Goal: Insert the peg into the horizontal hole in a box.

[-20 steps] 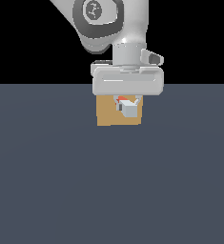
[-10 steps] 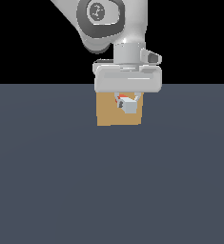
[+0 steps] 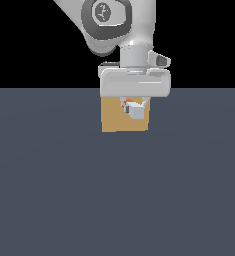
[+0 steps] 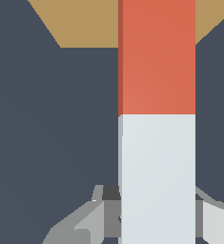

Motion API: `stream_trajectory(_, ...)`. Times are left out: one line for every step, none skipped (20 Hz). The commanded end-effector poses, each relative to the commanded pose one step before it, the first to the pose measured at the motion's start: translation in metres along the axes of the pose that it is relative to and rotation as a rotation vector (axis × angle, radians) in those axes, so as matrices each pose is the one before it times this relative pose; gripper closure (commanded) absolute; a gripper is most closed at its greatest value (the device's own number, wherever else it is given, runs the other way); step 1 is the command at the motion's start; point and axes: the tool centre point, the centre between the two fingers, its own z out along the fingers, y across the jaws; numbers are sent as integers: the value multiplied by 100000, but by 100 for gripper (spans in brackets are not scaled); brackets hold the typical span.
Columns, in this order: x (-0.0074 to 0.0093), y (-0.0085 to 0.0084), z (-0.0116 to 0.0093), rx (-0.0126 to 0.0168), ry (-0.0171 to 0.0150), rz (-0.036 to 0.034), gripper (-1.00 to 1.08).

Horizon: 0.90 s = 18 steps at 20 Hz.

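Observation:
The tan box (image 3: 116,120) stands on the dark floor, mostly behind my gripper (image 3: 134,106). The gripper is shut on the peg (image 3: 135,111), held level in front of the box's face. In the exterior view the peg's white end faces the camera, with a sliver of orange-red behind it. In the wrist view the peg (image 4: 157,124) runs from my fingers (image 4: 85,224) toward the box (image 4: 80,21); its white half is at the fingers and its orange-red half reaches over the box. The hole is hidden behind the peg and gripper.
The dark grey floor (image 3: 117,200) spreads around the box in all directions. The arm's white wrist housing (image 3: 135,82) hangs just above the box's top edge.
The gripper with the peg has moved slightly farther toward the box; less of the peg's orange-red half shows in the exterior view.

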Motion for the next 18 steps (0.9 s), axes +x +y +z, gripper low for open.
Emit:
stream_trajectory(358,31,-102,-191,23,-53,108)
stream_trajectory(304,-16,1,0,0,0,108)
stream_trajectory(392,-17,1,0,0,0,108)
stream_trajectory(479,-17,1,0,0,0,108)
stream_trajectory(567,-16,2,0,0,0,108)
stream_trajectory(654,-22,-44,-68,13,1,108)
stream_trajectory(745,-11,2,0,0,0,108)
stream_trajectory(834,-9,2,0,0,0,108)
stream_trajectory(924,-7,3,0,0,0,108)
stream_trajectory(989,-14,-43,-68,10,3,108)
stream_trajectory(929,-3,3,0,0,0,108)
stream_trajectory(844,-1,3,0,0,0,108)
stream_trajectory(752,-3,-30,-48,8,6,108)
stream_trajectory(670,6,2,0,0,0,108)
stream_trajectory(583,11,2,0,0,0,108)
stream_trajectory(495,17,2,0,0,0,108)
stream_trajectory(402,17,-32,-48,5,5,108)
stream_trajectory(317,30,1,0,0,0,108)
